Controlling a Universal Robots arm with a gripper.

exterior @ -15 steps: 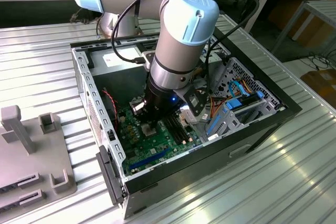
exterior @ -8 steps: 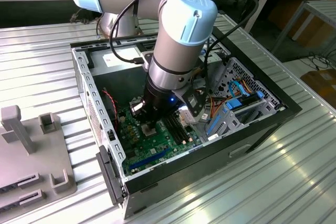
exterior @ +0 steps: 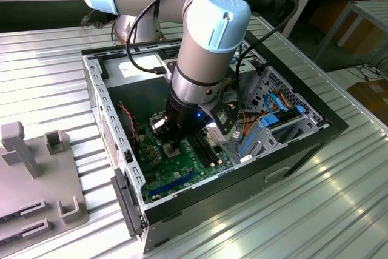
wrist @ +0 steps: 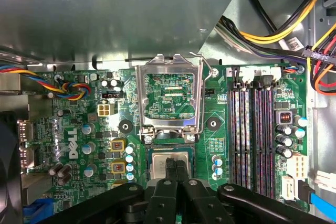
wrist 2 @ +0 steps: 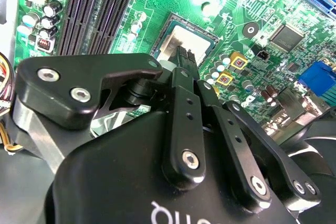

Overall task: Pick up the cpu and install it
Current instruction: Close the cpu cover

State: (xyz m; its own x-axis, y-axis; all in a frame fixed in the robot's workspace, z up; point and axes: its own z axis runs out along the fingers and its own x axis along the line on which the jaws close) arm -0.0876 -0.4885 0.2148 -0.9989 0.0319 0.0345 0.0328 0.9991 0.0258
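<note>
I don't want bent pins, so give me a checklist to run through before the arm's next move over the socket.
1. Socket frame swung open: ok.
2. cpu lying on the board beneath the gripper: ok.
3. cpu fully seated and level: cannot tell.
4. Jaws not clamped on the cpu's edges: ok, they stand together over its middle.
5. Jaws touching the cpu's top: cannot tell.
6. Fan wires clear of the cpu: ok.

Arm [exterior: 209,40] reaching steeply down.
Gripper [wrist: 175,162] hangs below the wrist [exterior: 183,98], its two fingers [wrist 2: 190,61] closed tip to tip.
</note>
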